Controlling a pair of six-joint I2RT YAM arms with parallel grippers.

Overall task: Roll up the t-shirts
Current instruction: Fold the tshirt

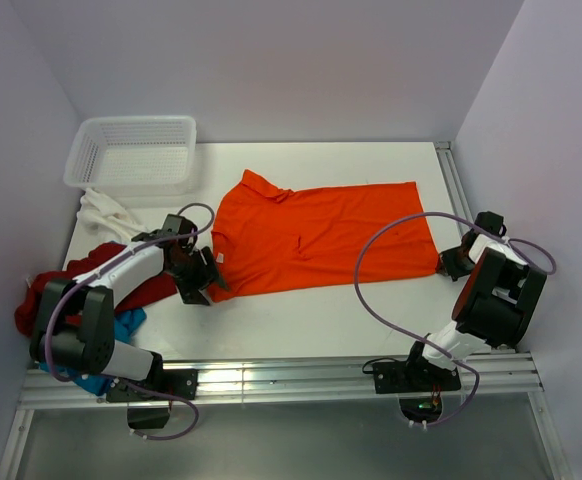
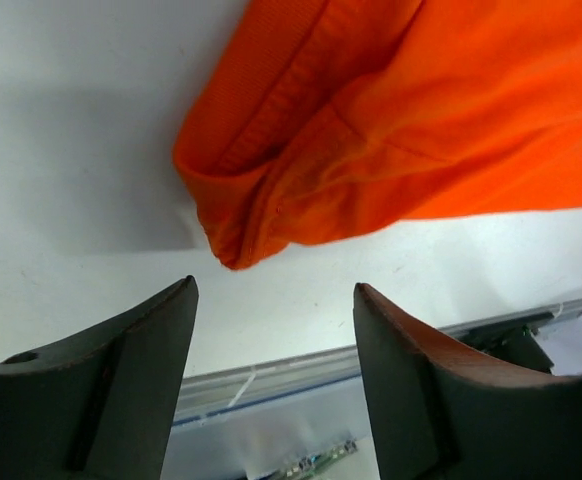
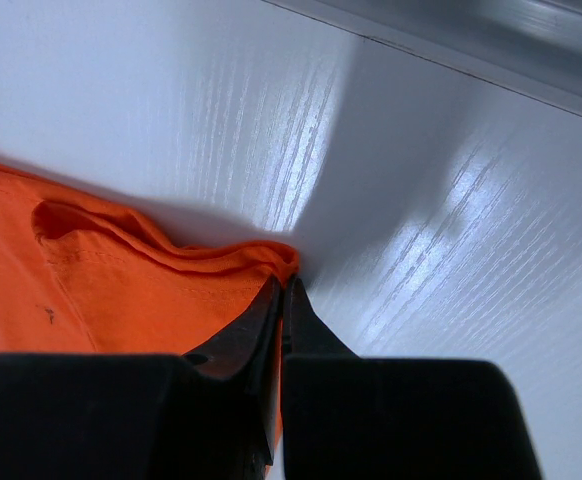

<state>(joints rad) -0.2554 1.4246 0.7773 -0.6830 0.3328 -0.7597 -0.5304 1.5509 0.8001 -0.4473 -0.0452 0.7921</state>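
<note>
The orange t-shirt [image 1: 321,240] lies flat across the middle of the table, folded lengthwise, collar end to the left. My left gripper [image 1: 203,285] is open just off the shirt's near left corner. In the left wrist view that corner [image 2: 401,130] lies a little beyond the gap between my fingers [image 2: 276,290], not touching them. My right gripper [image 1: 449,265] is at the shirt's near right corner. In the right wrist view it [image 3: 286,285] is shut, pinching the hem edge of the orange fabric [image 3: 121,290].
A white perforated basket [image 1: 131,152] stands at the back left. A white shirt [image 1: 106,212], a dark red shirt [image 1: 36,295] and a turquoise shirt [image 1: 126,325] lie heaped at the left edge beside the left arm. A metal rail [image 1: 321,375] runs along the near edge.
</note>
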